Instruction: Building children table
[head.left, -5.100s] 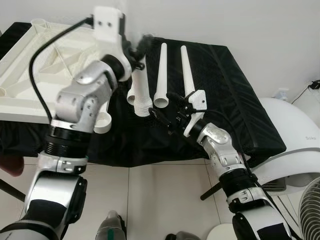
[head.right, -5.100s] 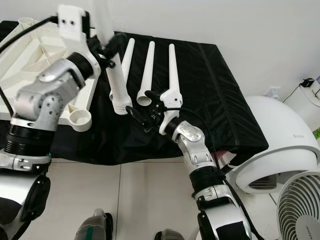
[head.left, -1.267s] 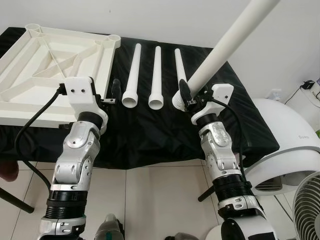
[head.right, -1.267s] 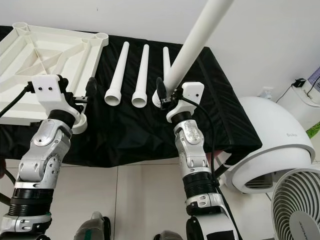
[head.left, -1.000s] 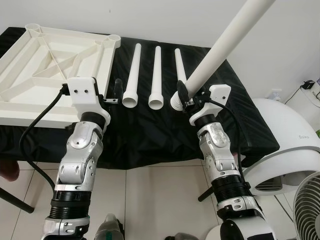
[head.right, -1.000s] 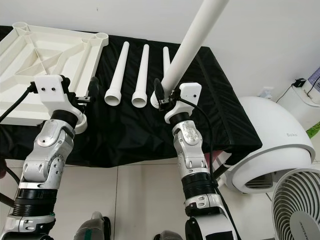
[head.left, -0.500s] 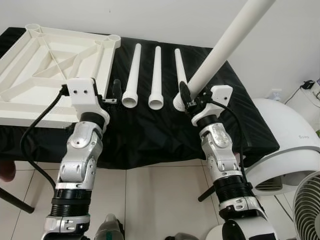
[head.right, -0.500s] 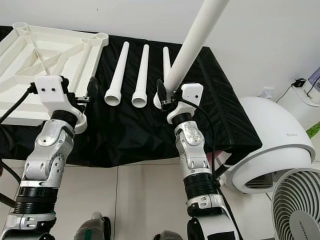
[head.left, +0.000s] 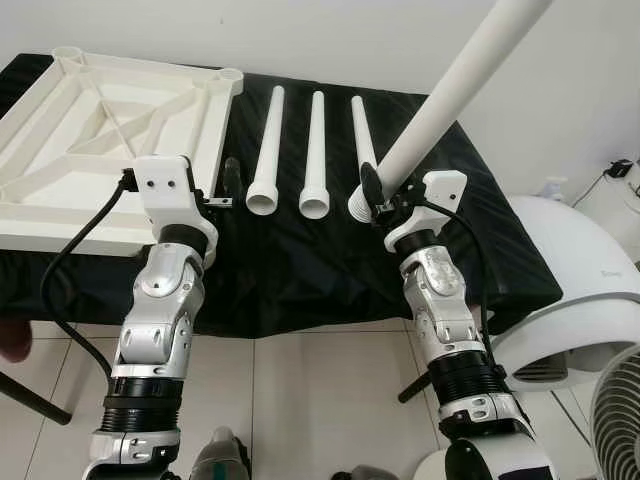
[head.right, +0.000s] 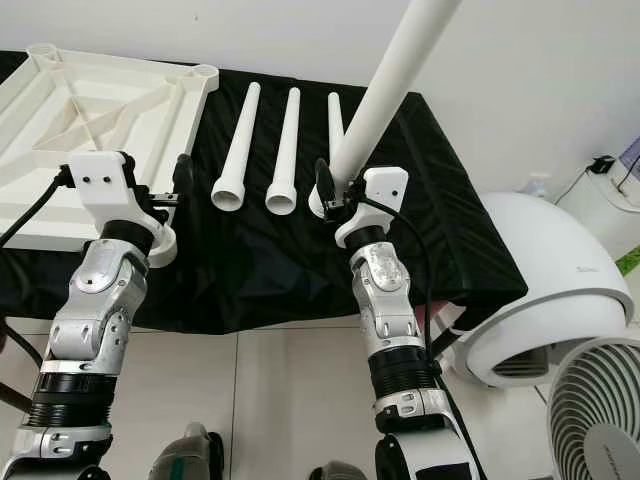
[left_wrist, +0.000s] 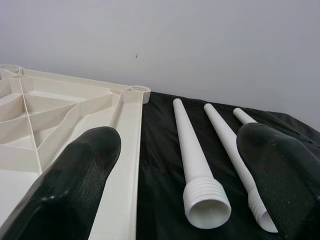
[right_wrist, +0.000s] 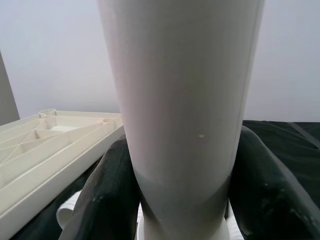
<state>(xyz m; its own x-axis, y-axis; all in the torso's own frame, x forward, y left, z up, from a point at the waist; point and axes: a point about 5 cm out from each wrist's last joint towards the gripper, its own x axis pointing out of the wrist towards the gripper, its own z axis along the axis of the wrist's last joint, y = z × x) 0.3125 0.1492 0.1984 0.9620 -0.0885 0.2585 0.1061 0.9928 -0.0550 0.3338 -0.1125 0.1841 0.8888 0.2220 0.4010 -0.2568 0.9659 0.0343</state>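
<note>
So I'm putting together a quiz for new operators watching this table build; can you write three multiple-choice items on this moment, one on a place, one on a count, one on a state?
1. Where does the upside-down white plastic tabletop lie?
A. on the black cloth, at the robot's left
B. on the tiled floor
C. on the round white appliance

2. How many white tapered plastic legs lie flat on the black cloth?
A. one
B. three
C. five

3. What is the state of the right tool?
A. open and idle
B. shut on a raised white leg
C. resting on the tabletop

Answers:
1 A, it sits on the cloth beside the left tool.
2 B, three legs lie side by side.
3 B, both fingers press a tilted raised leg.
</note>
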